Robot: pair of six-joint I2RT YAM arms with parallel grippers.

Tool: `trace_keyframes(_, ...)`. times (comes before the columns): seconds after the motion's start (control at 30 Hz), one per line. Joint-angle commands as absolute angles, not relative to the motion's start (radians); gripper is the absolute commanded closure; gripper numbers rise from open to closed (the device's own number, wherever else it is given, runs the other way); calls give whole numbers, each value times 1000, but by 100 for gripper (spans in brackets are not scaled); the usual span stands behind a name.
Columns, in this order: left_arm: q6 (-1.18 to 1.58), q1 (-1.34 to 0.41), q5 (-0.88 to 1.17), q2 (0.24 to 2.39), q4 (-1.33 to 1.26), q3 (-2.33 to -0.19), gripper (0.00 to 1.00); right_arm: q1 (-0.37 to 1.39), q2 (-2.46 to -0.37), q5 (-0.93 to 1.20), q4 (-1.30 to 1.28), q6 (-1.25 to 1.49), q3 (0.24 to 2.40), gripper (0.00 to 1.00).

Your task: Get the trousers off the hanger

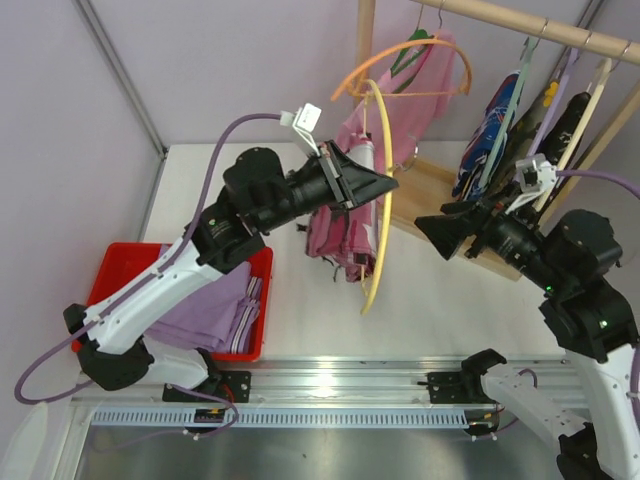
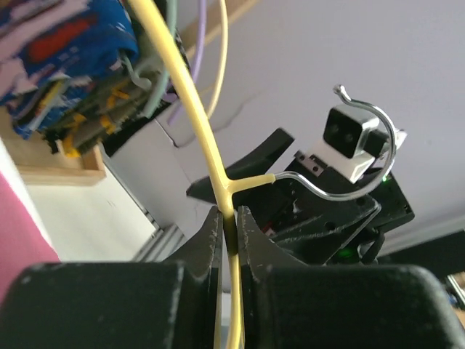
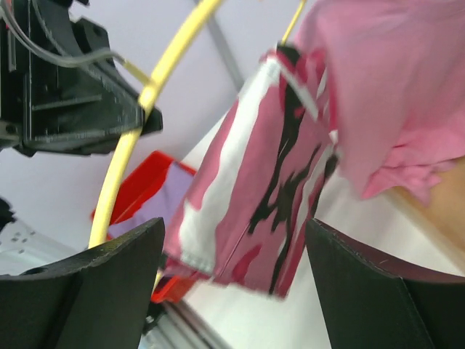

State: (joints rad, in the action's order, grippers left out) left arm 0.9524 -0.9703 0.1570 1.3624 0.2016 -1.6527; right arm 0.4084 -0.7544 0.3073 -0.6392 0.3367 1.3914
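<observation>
While the yellow hanger (image 1: 383, 250) hangs in the air above the middle of the table (image 1: 430, 300), the left claw (image 2: 231, 218) is pressed together on it. It pinches the thin arch just below the spot where the metal hook (image 2: 391, 138) branches off. Turned on its side, the hanger stands as a tall curve running from far to near, with its hook pointing right toward the right arm. The trousers (image 1: 338, 235), pink camouflage with white and black patches, hang in a bunch just left of that curve and below the left claw, off the tabletop. Their upper end rises toward the hanger's thin bar, though how they sit on it is hidden by the claw. The right claw (image 3: 234, 240) is spread wide with nothing between its fingers, and it faces the trousers from the right, apart from them. At the far side an orange hanger (image 1: 400, 62) carrying a plain pink garment (image 1: 425, 95) hangs by the wooden rail (image 1: 540, 25). At the near left a red basket (image 1: 105, 275) holds a folded lilac cloth (image 1: 205, 310).
</observation>
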Motion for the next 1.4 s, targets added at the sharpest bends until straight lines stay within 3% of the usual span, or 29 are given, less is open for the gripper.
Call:
trace_keyframes(0.0, 945, -954, 54, 1272, 95, -1677, 100, 413, -775, 491, -453, 455, 1358, 16)
trace_keyframes(0.33, 1115, -951, -198, 1134, -4, -1434, 100, 540, -856, 511, -334, 483, 1341, 19)
trace_keyframes(0.63, 1055, -954, -68, 1161, -40, -1488, 100, 794, -945, 171, -396, 327, 1377, 20)
trace_keyframes(1.37, 1085, -953, -216, 835, 46, -1243, 100, 801, -936, 21, -414, 304, 1405, 17)
